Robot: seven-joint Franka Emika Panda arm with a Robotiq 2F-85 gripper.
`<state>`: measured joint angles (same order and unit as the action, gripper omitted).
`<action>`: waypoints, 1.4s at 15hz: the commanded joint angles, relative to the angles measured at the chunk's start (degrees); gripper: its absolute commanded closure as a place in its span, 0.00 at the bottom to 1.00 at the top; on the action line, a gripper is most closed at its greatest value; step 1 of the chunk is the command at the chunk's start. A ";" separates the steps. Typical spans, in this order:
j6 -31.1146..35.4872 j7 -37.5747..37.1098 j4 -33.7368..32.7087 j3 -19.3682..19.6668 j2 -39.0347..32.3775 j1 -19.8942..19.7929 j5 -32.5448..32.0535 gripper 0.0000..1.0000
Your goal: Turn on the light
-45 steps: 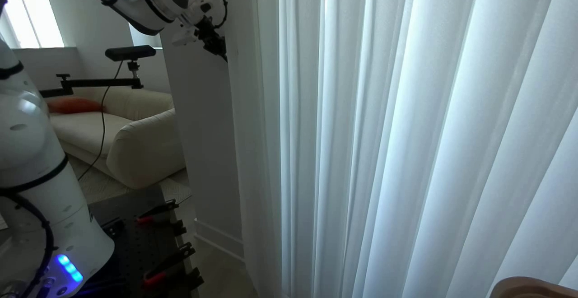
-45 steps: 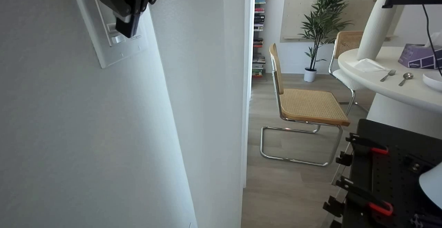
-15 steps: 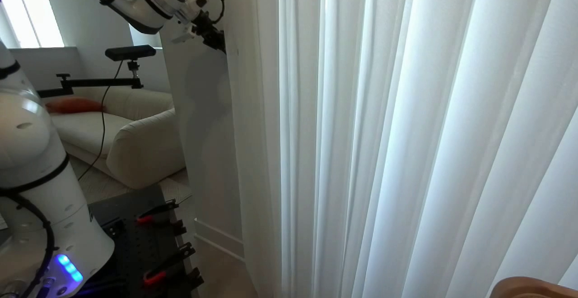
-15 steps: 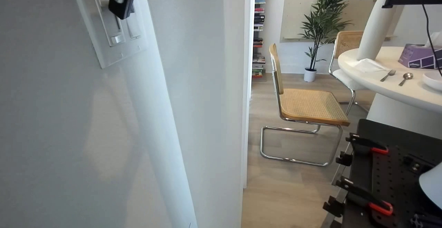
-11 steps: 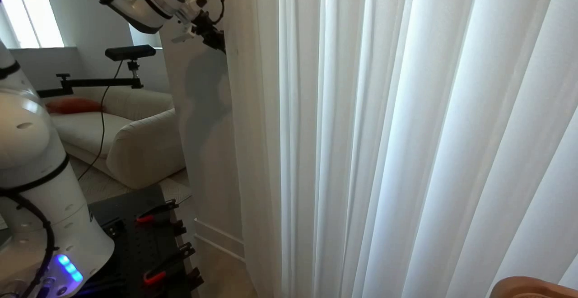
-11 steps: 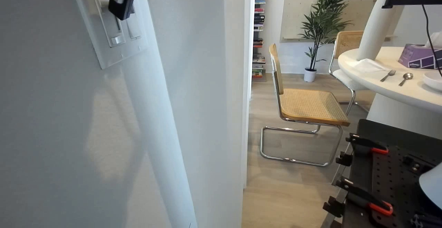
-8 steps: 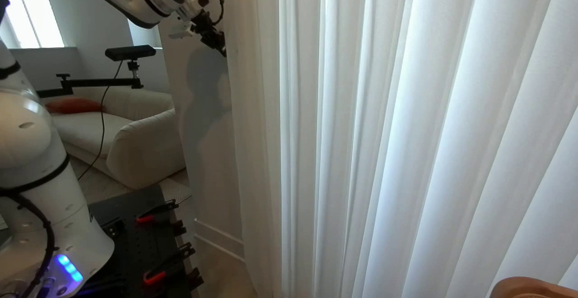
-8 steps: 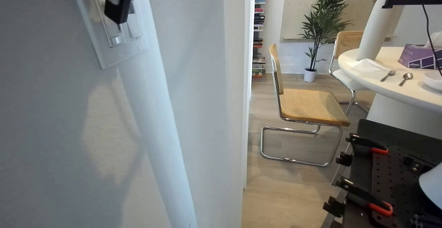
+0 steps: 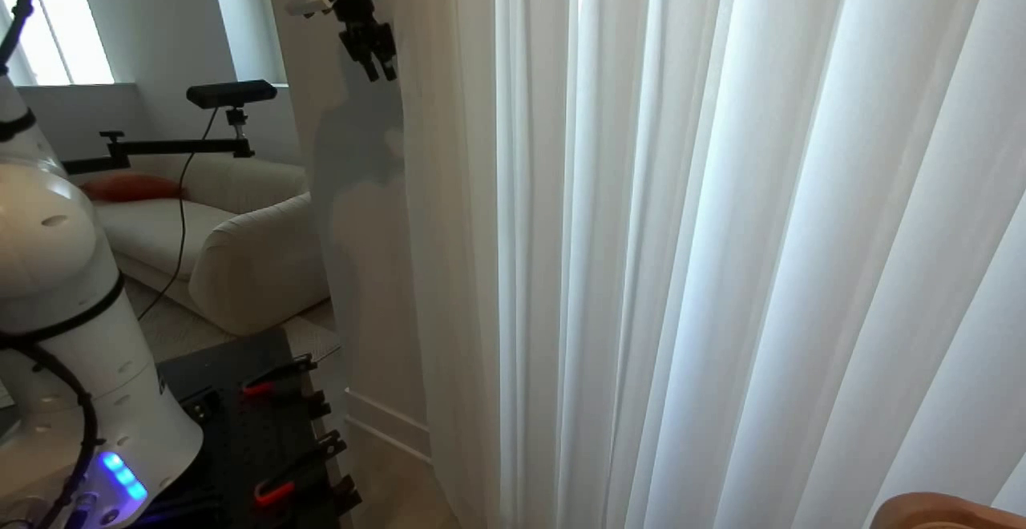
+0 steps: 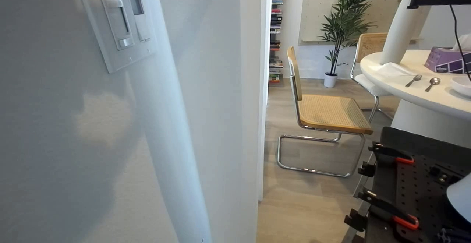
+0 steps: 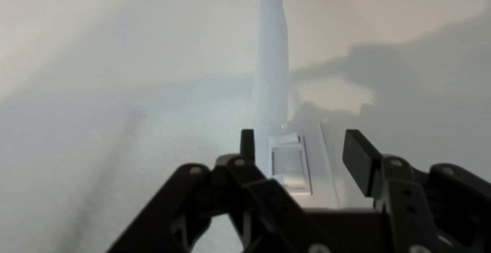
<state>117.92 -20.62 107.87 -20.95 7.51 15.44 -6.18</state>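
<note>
The plate (image 10: 136, 51) is fixed flat on the wall surface (image 10: 121, 199), close along its rounded edge (image 10: 169, 118); in an exterior view the plate's top is cut off by the frame. It carries two inserts side by side: a slider (image 10: 121, 25) and, nearer the rounded edge, a slimmer rocker (image 10: 142, 27). Their long axes run up and down the surface, roughly in line with that edge, and lean in this view so that the lower ends sit further right. The slider's knob (image 10: 113, 3) stands near its upper end and a small button (image 10: 125, 42) at its lower end; the rocker has a dark recess (image 10: 136, 5) at the top. In the wrist view the slider appears turned round, button end toward the top of the frame and knob end toward the bottom. There it shows between the two fingers (image 11: 360, 161), nearer the one at the left, with the plate's side border between it and the other finger. The fingers are spread, with a wide gap; how far their tips stand off the plate cannot be told. In an exterior view they hang tips down, just left of the curtain (image 9: 641, 232). A shadow (image 10: 55, 162) lies over the surface below the plate.
</note>
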 commanded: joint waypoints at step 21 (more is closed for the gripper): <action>-45.36 45.75 12.06 16.72 23.45 -4.43 11.28 0.00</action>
<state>72.96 22.22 112.91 -5.62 22.96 10.60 5.33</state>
